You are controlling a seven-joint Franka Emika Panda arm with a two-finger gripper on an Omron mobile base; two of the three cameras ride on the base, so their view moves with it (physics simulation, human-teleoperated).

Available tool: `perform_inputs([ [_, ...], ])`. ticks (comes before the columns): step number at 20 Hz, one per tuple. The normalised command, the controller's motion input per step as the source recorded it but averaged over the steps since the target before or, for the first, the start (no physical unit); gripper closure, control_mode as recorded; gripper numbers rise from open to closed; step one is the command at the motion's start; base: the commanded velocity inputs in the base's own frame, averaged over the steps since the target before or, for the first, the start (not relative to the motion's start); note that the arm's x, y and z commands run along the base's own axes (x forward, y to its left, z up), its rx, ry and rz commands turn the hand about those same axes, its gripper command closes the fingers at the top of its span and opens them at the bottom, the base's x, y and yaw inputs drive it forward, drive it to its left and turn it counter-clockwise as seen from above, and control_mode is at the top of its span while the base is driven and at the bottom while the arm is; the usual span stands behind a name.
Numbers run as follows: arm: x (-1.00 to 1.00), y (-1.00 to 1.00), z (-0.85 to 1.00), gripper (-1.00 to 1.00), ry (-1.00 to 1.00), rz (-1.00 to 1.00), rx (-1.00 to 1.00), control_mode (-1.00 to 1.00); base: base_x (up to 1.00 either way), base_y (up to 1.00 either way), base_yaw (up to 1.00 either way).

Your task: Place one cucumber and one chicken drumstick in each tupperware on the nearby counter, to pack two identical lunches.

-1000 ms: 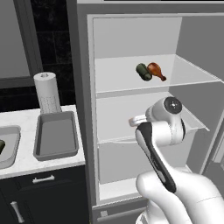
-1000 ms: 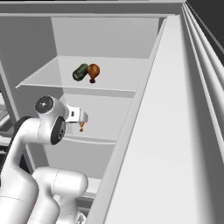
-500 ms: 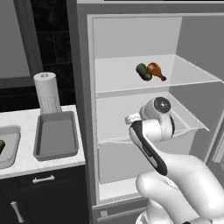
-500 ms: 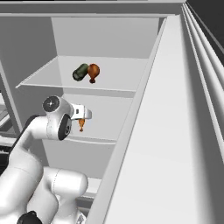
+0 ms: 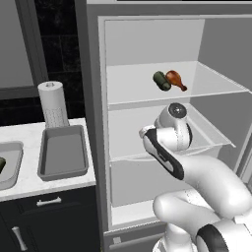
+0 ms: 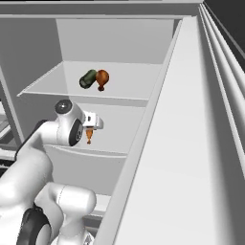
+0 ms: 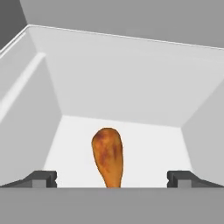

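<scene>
Hand view puts a chicken drumstick (image 7: 107,156) low in the centre of the frame, lying on a pale fridge shelf (image 7: 148,144), thick end away and thin end toward the camera, between the two dark fingertips (image 7: 41,178) at the lower left and lower right corners. To do this step well, I judge the end effector (image 7: 111,179) should advance straight along the drumstick's length until the tips flank its thicker body, staying centred and clear of the shelf floor, then close across the narrow width. The end effector stands spread as wide as it goes, holding nothing and touching nothing; the drumstick sits apart from both tips. In the right base view the drumstick shows just beyond the hand, left of centre, on the middle shelf. Another drumstick (image 5: 175,79) and a cucumber (image 5: 161,80) lie touching on the upper shelf, upper centre of the left base view. The larger tupperware (image 5: 63,155) waits on the table (image 5: 29,184) at left, beside a paper towel roll (image 5: 53,104).
</scene>
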Motion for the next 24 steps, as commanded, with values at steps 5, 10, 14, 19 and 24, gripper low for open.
perform_inputs([
  [5, 0.0, -0.01, -0.25, -1.0, 0.12, 0.0, 0.0, -1.0, 0.0, 0.0, 0.0],
  [10, 0.09, 0.0, -0.31, -1.0, 0.02, 0.0, 0.0, -1.0, 0.0, 0.0, 0.0],
  [14, 0.06, 0.0, -0.32, -1.0, 0.02, 0.0, 0.0, -1.0, 0.0, 0.0, 0.0],
  [19, 0.11, 0.0, -0.32, -1.0, 0.0, 0.0, 0.0, -1.0, 0.0, 0.0, 0.0],
  [24, 0.2, 0.0, -0.24, -1.0, 0.0, 0.0, 0.0, -1.0, 0.0, 0.0, 0.0],
])
